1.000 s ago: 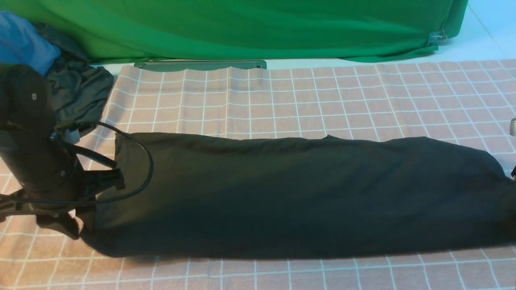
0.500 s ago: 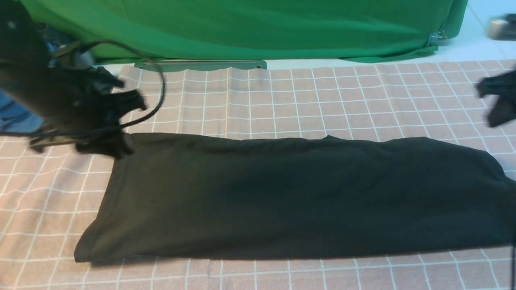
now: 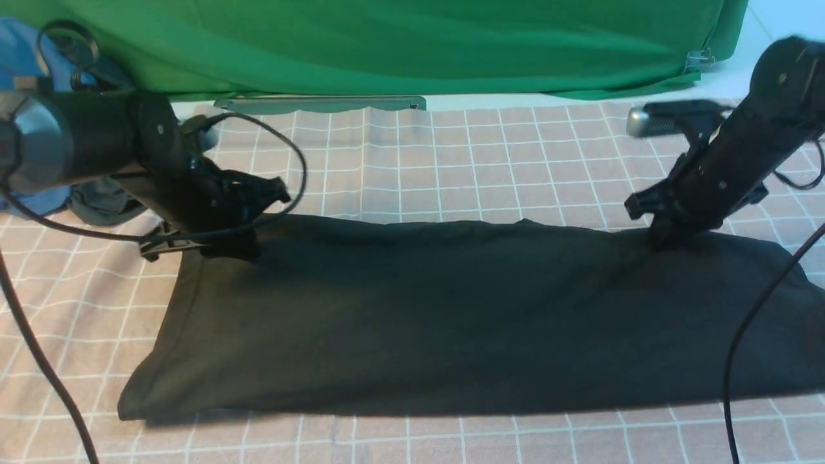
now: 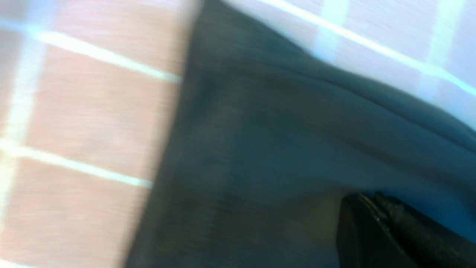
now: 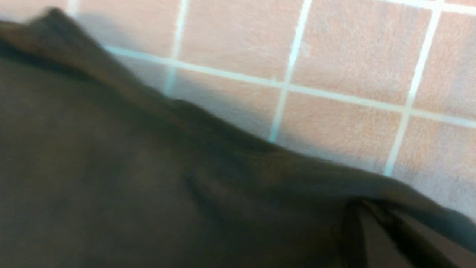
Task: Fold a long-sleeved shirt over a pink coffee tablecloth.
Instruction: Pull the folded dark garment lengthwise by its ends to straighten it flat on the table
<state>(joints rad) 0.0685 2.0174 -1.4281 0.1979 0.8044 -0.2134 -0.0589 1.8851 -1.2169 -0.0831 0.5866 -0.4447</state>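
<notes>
The long-sleeved shirt (image 3: 451,309) lies folded into a long black strip across the pink coffee tablecloth (image 3: 483,154), with its print hidden. My left gripper (image 3: 235,248) is down at the strip's far left corner. In the left wrist view the left gripper (image 4: 366,197) has its jaws pressed together, with the black fabric (image 4: 260,149) drawn up to the tips. My right gripper (image 3: 660,240) sits on the far edge near the strip's right end. In the right wrist view the right gripper (image 5: 357,204) is shut, and a ridge of shirt (image 5: 148,167) bunches round the tips.
A bright green cloth (image 3: 387,45) hangs along the back, with a flat green bar (image 3: 319,103) at its foot. A blue garment (image 3: 19,38) and a dark grey garment (image 3: 103,203) lie at the far left. Black cables (image 3: 38,361) trail from both arms.
Both arms swung from the strip's ends up and in to its far edge. Both grippers closed there on the fabric. The shirt's near left corner now lies flat.
</notes>
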